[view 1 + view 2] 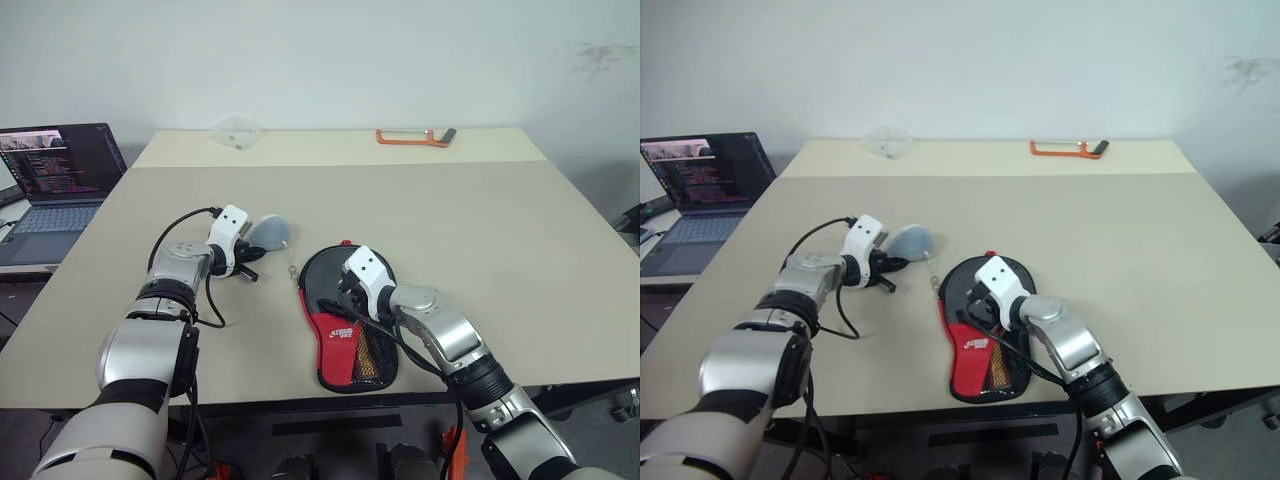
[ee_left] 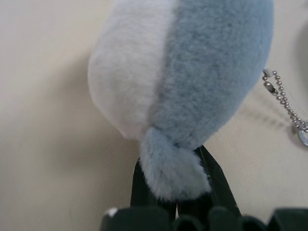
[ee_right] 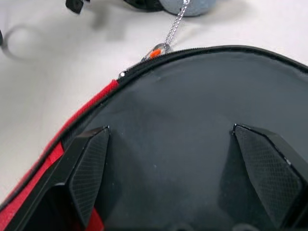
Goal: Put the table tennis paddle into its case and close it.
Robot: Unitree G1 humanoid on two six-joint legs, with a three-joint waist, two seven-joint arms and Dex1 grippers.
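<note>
on the beige table (image 1: 480,215), one case (image 1: 345,320) is seen lying flat near the front edge, its round black part away from the robot and its red part with a white logo, too small to be read, towards it. one chain (image 3: 174,30) is seen running from the zip at the case's rim to one blue and white plush (image 2: 185,67) beside it. one orange tool (image 1: 412,137) and one clear packet (image 1: 238,131) are seen at the far edge, and one open laptop (image 1: 55,185) with a lit screen on a side desk. the left arm is stretched forward and turned inward; the left gripper (image 2: 175,192) is pinched on the plush's tail. the right arm is bent across the middle, and the right gripper (image 3: 185,168) is held over the case's black part with both pads (image 3: 89,168) spread wide.
</note>
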